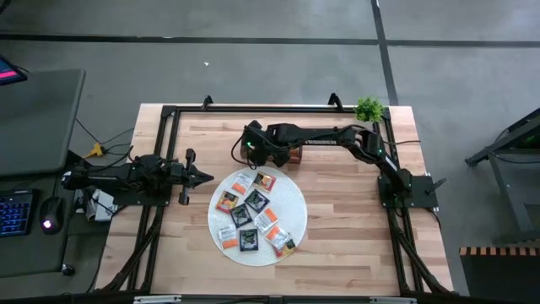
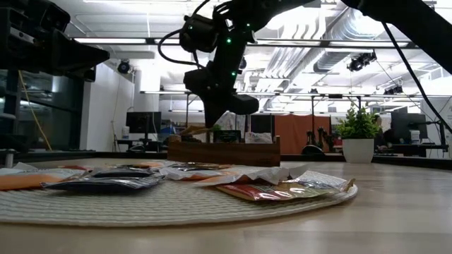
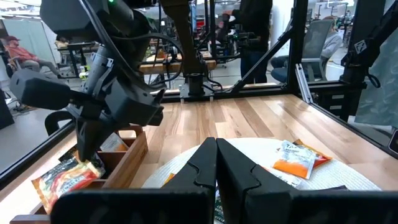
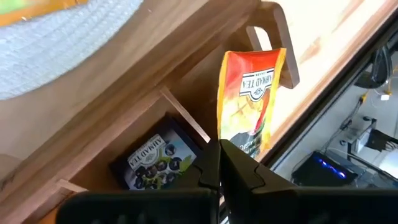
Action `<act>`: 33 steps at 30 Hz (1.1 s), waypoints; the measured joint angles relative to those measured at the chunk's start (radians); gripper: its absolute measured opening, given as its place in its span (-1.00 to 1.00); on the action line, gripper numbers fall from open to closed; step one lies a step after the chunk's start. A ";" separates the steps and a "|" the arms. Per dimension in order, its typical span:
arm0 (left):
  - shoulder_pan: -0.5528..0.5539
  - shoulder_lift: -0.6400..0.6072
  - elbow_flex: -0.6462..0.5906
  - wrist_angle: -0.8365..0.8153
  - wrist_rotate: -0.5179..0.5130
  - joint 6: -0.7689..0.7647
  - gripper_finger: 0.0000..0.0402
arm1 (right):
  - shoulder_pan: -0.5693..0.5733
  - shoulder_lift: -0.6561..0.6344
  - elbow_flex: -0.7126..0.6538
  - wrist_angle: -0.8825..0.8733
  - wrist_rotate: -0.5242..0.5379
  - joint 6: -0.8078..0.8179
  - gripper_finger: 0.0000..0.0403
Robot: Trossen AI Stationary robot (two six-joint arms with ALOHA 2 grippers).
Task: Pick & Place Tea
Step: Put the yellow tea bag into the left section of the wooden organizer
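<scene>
Right wrist view: orange sachet pinched over tray

The right gripper (image 4: 219, 163) pinches an orange tea sachet (image 4: 249, 99) above the wooden tray (image 1: 291, 154), at the round white mat's (image 1: 295, 207) twelve o'clock. A dark sachet (image 4: 155, 163) lies in the neighbouring compartment. More sachets (image 1: 253, 215) cover the mat. At nine o'clock, the left gripper (image 1: 205, 176) waits, fingers pressed together.

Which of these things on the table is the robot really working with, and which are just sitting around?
In the job:
- orange square tea sachet, pinched in the right hand
- loose tea sachets on the round white woven mat
- brown wooden compartment tray, with a dark blue sachet already inside

Just lying about:
- small green potted plant
- left hand, shut, waiting beside the mat
</scene>
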 joint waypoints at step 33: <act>0.000 0.000 0.000 0.000 0.000 0.000 -1.00 | -0.011 0.001 0.000 0.021 0.022 0.026 -0.83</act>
